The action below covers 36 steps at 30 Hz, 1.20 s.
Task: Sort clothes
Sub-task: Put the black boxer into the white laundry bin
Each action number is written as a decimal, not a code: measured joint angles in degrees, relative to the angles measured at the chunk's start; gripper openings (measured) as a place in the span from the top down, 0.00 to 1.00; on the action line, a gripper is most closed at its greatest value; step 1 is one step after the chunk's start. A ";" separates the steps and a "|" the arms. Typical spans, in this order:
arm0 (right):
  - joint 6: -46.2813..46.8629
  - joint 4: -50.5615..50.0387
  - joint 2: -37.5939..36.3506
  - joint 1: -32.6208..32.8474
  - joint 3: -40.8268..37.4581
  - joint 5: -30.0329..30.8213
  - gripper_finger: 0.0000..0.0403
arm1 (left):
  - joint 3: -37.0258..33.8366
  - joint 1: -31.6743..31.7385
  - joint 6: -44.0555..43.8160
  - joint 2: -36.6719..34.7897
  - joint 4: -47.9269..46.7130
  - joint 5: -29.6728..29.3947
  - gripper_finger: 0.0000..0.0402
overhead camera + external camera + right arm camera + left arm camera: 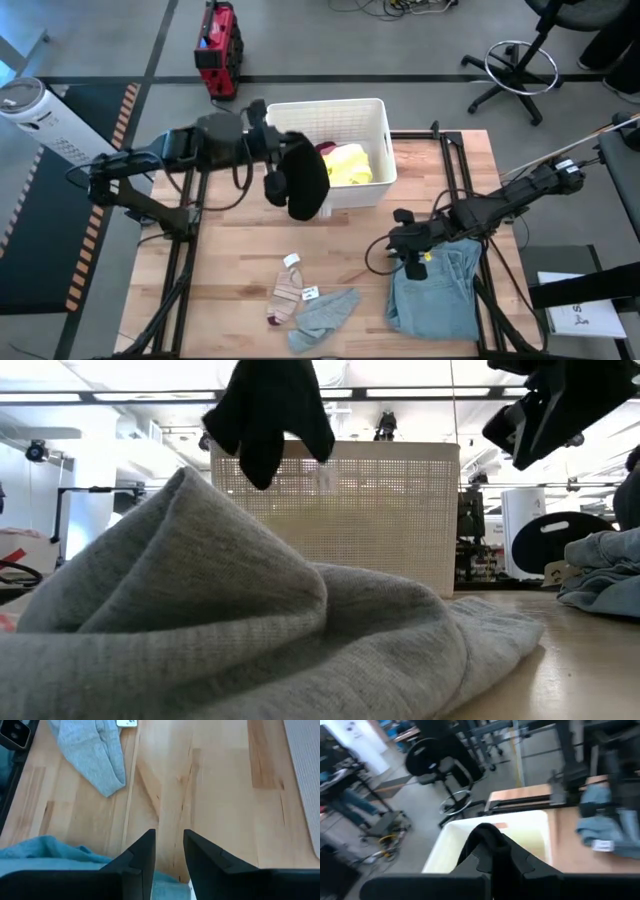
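High view: black garment (303, 182) is clamped in left claw (277, 175), hung limp beside basket (377, 120).
Handling: judged soft, light; best held bunched.
Right claw (413, 262): fingers slightly apart, empty.

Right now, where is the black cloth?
The black cloth hangs from the left gripper at the white basket's front left corner.

A robotics lab: hazard-striped floor tape (118, 118), rolling office chairs (436, 762), a red equipment case (217, 48), loose cables (400, 6).
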 joint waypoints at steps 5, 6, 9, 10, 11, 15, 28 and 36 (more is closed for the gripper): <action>-2.95 0.24 1.49 -0.02 3.06 0.14 0.83 | 0.00 6.06 1.50 0.04 2.76 4.26 1.00; -3.64 0.34 1.51 -0.02 3.68 0.11 0.84 | 0.00 7.16 2.02 0.04 3.30 5.65 1.00; -6.40 0.27 1.49 -0.02 5.63 0.18 0.87 | 0.00 10.17 3.91 0.04 5.74 8.06 1.00; -7.20 0.25 1.49 -0.02 6.26 0.21 0.88 | 0.00 11.19 4.25 0.04 6.57 8.13 1.00; -8.11 0.14 1.49 -0.02 6.90 0.28 0.88 | 0.00 12.26 4.41 0.17 7.43 8.55 1.00; -10.24 0.21 1.47 -0.02 9.06 0.66 0.90 | 0.07 15.91 4.10 1.75 11.53 14.57 1.00; -10.98 -2.52 1.47 -0.15 11.03 0.82 0.89 | 0.07 20.33 4.53 12.16 17.05 21.68 1.00; -10.98 -2.46 1.47 -0.15 11.03 2.24 0.92 | 0.04 23.62 5.87 15.94 16.70 21.65 1.00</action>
